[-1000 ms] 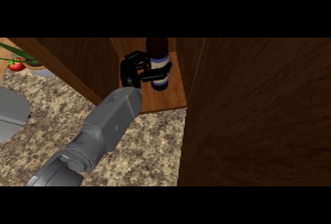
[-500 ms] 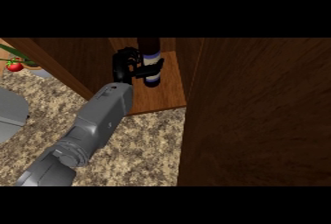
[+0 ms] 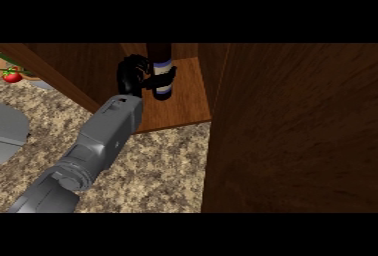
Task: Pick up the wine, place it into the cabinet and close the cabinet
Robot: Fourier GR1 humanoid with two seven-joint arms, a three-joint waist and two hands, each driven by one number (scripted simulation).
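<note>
Inside the cabinet [image 3: 181, 107], wine [image 3: 160, 75] stands upright on the shelf, left hand [image 3: 135, 75] curled round it from the left.

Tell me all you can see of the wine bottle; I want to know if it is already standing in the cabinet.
The wine bottle is dark, with a pale bluish-white label band round its body. It stands upright on the wooden cabinet shelf, toward the shelf's back; its neck and top run out of sight at the view's upper edge. The black left hand is curled round it from the left, a finger crossing its front at the label. Its base looks to rest on the shelf, though the pictures cannot settle that.
</note>
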